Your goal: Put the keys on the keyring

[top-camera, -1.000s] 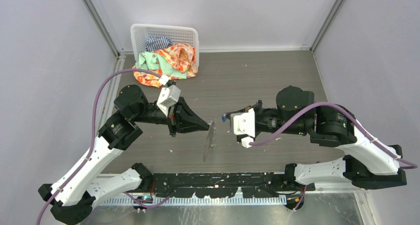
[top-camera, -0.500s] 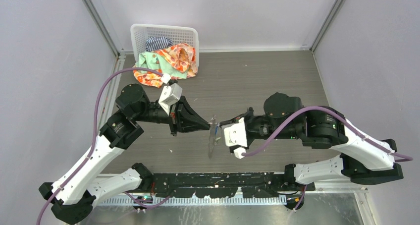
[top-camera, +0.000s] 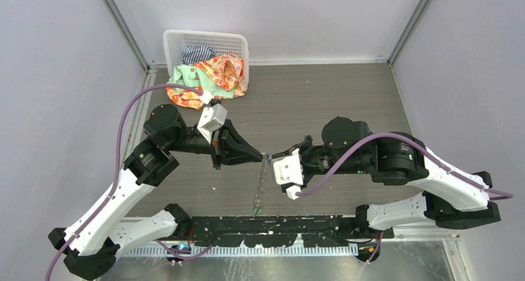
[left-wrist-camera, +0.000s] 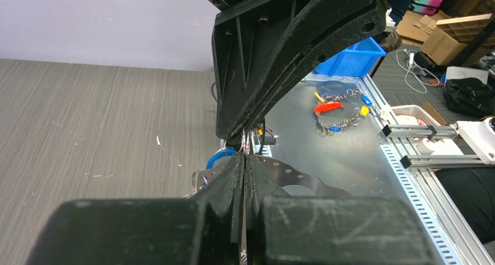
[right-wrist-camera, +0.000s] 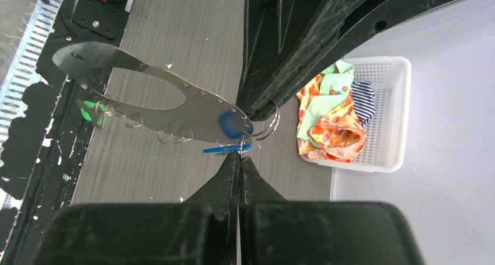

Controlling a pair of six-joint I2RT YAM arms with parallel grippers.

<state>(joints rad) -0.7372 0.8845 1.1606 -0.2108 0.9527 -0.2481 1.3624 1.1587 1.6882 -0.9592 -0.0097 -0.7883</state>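
- Silvery flat metal keyring (right-wrist-camera: pixel 198 116), a long loop with small holes and little wire rings along its rim, hangs in the air between two black robot grippers above the middle of a grey wood-grain table (top-camera: pixel 340 95).
- From overhead the keyring shows edge-on as a thin strip. It slants down from the two gripper tips towards the near edge of the table.
- The left gripper (top-camera: pixel 260 158) reaches in from the left. Its fingers are pressed together and pinch the top end of the keyring; in its own wrist view the metal passes between the fingertips.
- The right gripper (top-camera: pixel 272 158) reaches in from the right, tip to tip with the left one and almost touching it. Its fingers are also pressed together, with the blue key (right-wrist-camera: pixel 230 125) right at their tips, and they appear to pinch it.
- The blue key lies against the top end of the keyring, just beside the left gripper's tip.
- The green key (right-wrist-camera: pixel 90 112) is at the far, lower end of the keyring, among the small wire rings. How it is attached cannot be seen clearly.
- A white plastic basket (top-camera: pixel 235 43) stands at the far left corner of the table, well apart from the grippers. Bright clothes (top-camera: pixel 216 73) in orange, green and striped blue spill over its front edge.
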